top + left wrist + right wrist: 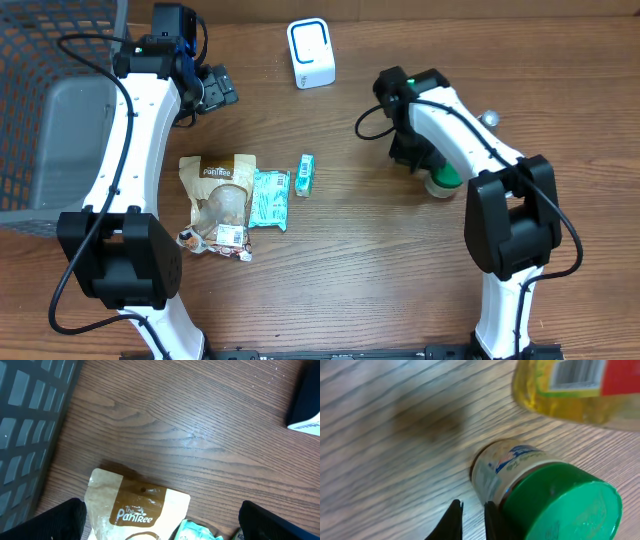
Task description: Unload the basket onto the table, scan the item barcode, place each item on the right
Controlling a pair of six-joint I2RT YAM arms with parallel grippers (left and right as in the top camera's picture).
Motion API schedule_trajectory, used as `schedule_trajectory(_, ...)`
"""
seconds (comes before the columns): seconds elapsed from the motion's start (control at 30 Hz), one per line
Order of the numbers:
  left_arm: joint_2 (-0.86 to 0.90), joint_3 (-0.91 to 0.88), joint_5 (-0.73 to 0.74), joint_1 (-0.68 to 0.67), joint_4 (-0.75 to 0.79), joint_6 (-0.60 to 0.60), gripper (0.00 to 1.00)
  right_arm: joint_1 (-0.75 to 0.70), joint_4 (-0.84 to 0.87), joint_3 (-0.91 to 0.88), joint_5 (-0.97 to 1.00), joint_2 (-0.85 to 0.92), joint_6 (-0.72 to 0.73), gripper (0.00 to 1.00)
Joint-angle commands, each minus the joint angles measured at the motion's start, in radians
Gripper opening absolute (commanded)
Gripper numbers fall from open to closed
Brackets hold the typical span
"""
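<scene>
Plainly, brown pouch (135, 510) reads "The PanTree"; jar (495, 472) label illegible.

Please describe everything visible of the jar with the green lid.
The jar is small, with a wide green lid, plastic by its look, and a white label printed in blue. It is closed and seems to stand upright on the wooden table, near a yellow bottle but apart from it. The right tool is close beside it, not gripping it.
</scene>
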Motion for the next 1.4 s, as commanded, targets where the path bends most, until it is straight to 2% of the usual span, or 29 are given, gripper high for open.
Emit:
schedule_trajectory(0.0, -0.013, 0.019, 0.005, -0.001, 0.0, -0.01, 1.0, -0.003, -0.003, -0.008, -0.038, -0.007, -0.004, 0.13)
schedule_trajectory(0.17, -0.013, 0.019, 0.005, -0.001, 0.0, -0.01, 1.0, 0.0, -0.087, -0.008, -0.208, -0.007, -0.164, 0.12)
schedule_trajectory(0.43, -0.013, 0.019, 0.005, -0.001, 0.001, -0.01, 1.0, -0.002, -0.267, -0.008, -0.169, -0.008, -0.242, 0.13)
schedule_trajectory(0.7, -0.013, 0.019, 0.005, 0.0, 0.0, -0.01, 1.0, -0.002, -0.159, -0.008, -0.16, -0.007, -0.381, 0.14)
schedule_trajectory(1.0, -0.013, 0.019, 0.005, 0.0, 0.0, -0.01, 1.0, -0.002, -0.19, -0.008, -0.104, -0.008, -0.426, 0.14)
schedule_trajectory(1.13, -0.013, 0.019, 0.005, -0.001, 0.0, -0.01, 1.0, -0.002, -0.208, -0.008, -0.087, -0.007, -0.441, 0.18)
schedule_trajectory(1.37, -0.013, 0.019, 0.005, 0.0, 0.0, -0.01, 1.0, -0.009, -0.146, -0.008, -0.029, -0.008, -0.483, 0.18)
